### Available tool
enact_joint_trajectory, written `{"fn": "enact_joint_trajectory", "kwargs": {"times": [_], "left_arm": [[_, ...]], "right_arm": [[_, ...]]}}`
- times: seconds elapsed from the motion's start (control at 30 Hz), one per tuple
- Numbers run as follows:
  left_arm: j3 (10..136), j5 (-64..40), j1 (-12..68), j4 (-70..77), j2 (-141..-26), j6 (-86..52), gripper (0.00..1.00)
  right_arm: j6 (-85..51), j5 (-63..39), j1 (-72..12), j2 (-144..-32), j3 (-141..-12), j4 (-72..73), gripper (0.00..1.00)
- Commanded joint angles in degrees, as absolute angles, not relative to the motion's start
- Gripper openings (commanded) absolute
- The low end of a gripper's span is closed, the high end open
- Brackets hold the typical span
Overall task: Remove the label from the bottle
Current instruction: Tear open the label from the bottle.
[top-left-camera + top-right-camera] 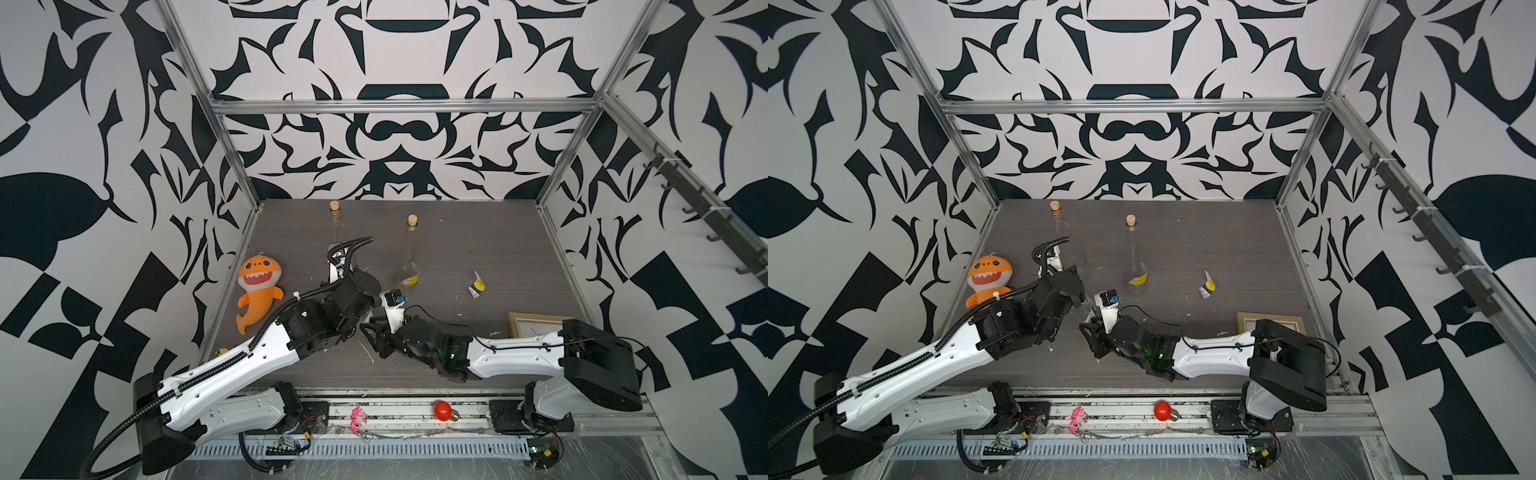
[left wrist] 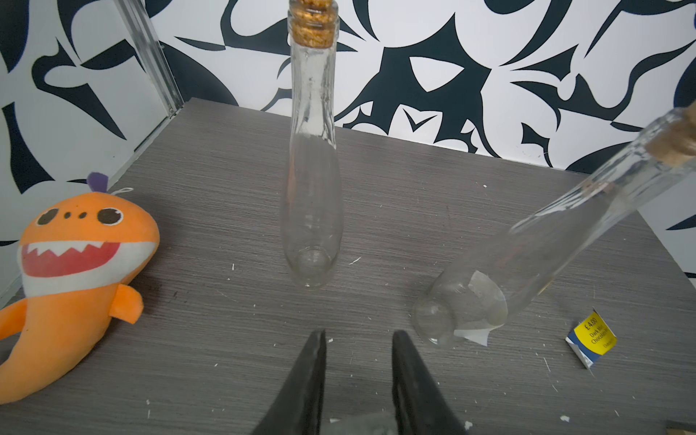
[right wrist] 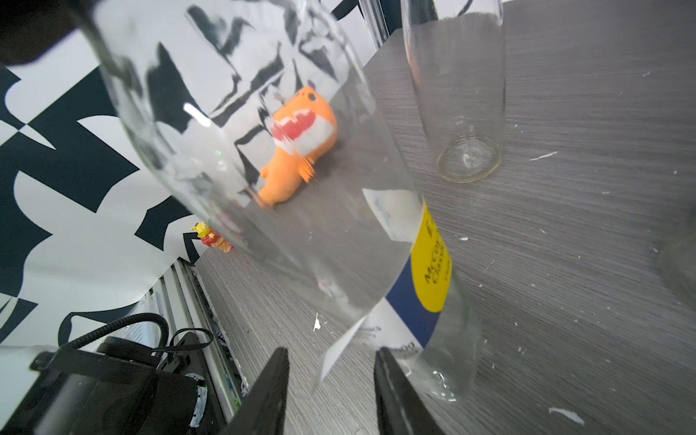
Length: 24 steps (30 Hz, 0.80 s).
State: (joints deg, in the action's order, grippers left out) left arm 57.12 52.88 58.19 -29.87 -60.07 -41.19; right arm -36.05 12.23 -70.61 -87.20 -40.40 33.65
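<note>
On the grey desk (image 1: pixel 478 232), items as found.

Bottle (image 1: pixel 409 257): clear glass, corked, standing near the middle.

Label (image 3: pixel 429 263): yellow and blue, low on the bottle's body, one white corner peeled loose.

Right hand (image 3: pixel 331 352): low before the bottle's base, jaws partly apart. The loose flap shows between them in the right wrist view. Whether they touch it cannot be told.

Left hand (image 2: pixel 359 335): well above the desk, on the bottle's left, jaws a narrow gap apart, holding nothing.

Second bottle (image 1: pixel 336 226): bare, corked, behind and left of the first, partly hidden by the left arm's cable (image 1: pixel 357 242).

Plush shark (image 1: pixel 257 286): orange, lying at the desk's left edge.

Label scrap (image 1: pixel 478 286): right of the bottle, apart from it.

Picture frame (image 1: pixel 530 324): near right corner, partly under the right arm (image 1: pixel 515 357).

Red bulb (image 1: pixel 443 410), pink toy (image 1: pixel 358 419): on the front rail (image 1: pixel 399 409), off the desk.
</note>
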Motion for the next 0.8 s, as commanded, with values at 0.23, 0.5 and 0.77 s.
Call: {"fn": "enact_joint_trajectory", "kwargs": {"times": [0.23,0.5,0.77], "left_arm": [[56.5,51.4,58.5,-29.7,-58.2,-43.6,0.0],[56.2,53.2,60.7,-29.2,-58.3,-44.1,0.0],[53.6,49.5,61.5,-21.1,-56.5,-31.1,0.0]], "right_arm": [[-37.6,16.3,-70.8,-87.1,-44.7,32.0,0.24],[-41.2,18.4,-70.9,-87.9,-48.5,24.5,0.04],[-41.7,20.9,-70.9,-85.8,-48.4,17.4,0.0]]}}
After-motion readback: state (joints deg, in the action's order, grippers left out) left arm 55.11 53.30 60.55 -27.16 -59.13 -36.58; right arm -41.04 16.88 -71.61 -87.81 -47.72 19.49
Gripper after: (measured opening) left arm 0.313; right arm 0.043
